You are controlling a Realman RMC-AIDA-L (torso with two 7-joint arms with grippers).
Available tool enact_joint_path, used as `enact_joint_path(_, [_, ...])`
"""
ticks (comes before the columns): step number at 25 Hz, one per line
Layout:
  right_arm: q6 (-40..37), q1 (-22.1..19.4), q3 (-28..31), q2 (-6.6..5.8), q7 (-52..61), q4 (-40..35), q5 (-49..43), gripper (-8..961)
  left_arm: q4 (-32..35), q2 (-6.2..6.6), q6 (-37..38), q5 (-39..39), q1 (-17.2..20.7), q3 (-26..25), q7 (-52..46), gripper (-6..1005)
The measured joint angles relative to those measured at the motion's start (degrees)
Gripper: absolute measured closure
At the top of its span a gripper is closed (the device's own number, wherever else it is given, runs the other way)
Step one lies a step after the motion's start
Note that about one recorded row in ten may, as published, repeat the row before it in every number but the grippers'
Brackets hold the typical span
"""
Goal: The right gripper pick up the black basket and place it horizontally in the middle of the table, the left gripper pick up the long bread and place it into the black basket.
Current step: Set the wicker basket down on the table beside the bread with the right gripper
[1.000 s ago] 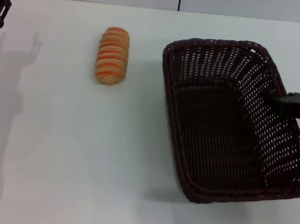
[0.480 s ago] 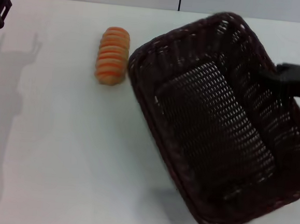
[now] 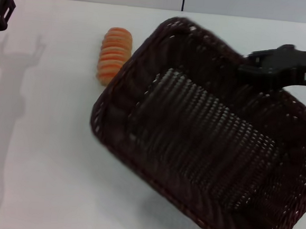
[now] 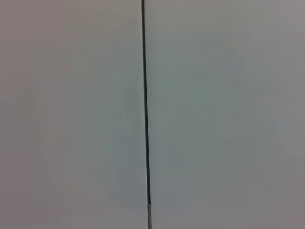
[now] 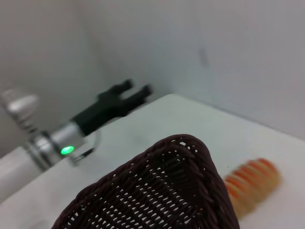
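The black basket [image 3: 203,145] hangs tilted above the table [image 3: 44,153], turned diagonally, and its left rim comes close beside the long bread [image 3: 114,53]. My right gripper [image 3: 248,69] is shut on the basket's far rim at the upper right. The bread lies on the table at the back, left of centre. In the right wrist view a corner of the basket [image 5: 162,195] fills the foreground, with the bread [image 5: 250,183] behind it. My left gripper [image 3: 2,11] is parked at the far left edge, open and empty; it also shows in the right wrist view [image 5: 132,90].
The basket's shadow falls on the table under its near edge. The left arm's shadow [image 3: 10,82] lies on the left of the table. The left wrist view shows only a pale wall with a dark vertical seam [image 4: 145,105].
The right gripper has lifted the basket and swung it left and up, turning it diagonal; its rim now reaches beside the bread. The bread and the left gripper have not moved.
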Motion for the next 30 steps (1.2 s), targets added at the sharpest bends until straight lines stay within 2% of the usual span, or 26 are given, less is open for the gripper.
enact_joint_path(3, [-2.69, 3.48, -0.04, -0.19, -2.15, 2.68, -0.63, 755, -0.07, -0.02, 0.02, -0.08, 0.0, 0.05, -0.01, 138])
enact_joint_path(4, [-4.01, 5.84, -0.34, -0.38, -3.12, 4.31, -1.48, 755, -0.44, -0.06, 0.02, -0.02, 0.1, 0.06, -0.02, 138])
enact_joint_path(5, [-4.01, 5.84, -0.34, -0.38, -3.12, 4.31, -1.48, 755, -0.44, -0.06, 0.02, -0.02, 0.1, 0.06, -0.02, 138])
enact_joint_path(9, [-6.31, 10.55, -0.5, -0.75, -5.27, 8.39, -4.04, 756, -0.75, -0.09, 0.05, 0.01, 0.26, 0.06, -0.03, 138])
enact_joint_path(11, [-6.83, 11.66, -0.61, -0.78, -5.95, 9.21, -5.12, 756, -0.75, -0.09, 0.08, 0.02, 0.26, 0.06, -0.04, 138])
enact_joint_path(13, [-7.7, 13.74, -1.06, -0.62, -6.78, 10.54, -7.48, 756, -0.75, -0.1, 0.07, 0.04, 0.26, 0.06, -0.05, 138])
enact_joint_path(14, [-8.5, 15.83, -1.55, -0.04, -7.48, 11.87, -9.96, 756, -0.75, -0.13, 0.03, 0.08, 0.27, 0.05, -0.06, 138])
enact_joint_path(17, [-8.56, 17.26, -2.28, 0.59, -8.03, 12.83, -11.51, 757, -0.75, -0.21, 0.03, 0.12, 0.27, 0.06, -0.11, 138])
enact_joint_path(19, [-7.16, 18.53, -4.79, 0.95, -8.37, 13.89, -12.39, 757, -0.75, -0.25, 0.04, 0.08, 0.27, 0.31, -0.32, 138])
enact_joint_path(30, [1.03, 19.46, -8.32, 1.13, -10.61, 15.42, -12.9, 759, -0.74, -0.19, 0.03, -0.09, 0.35, 1.03, -1.48, 139])
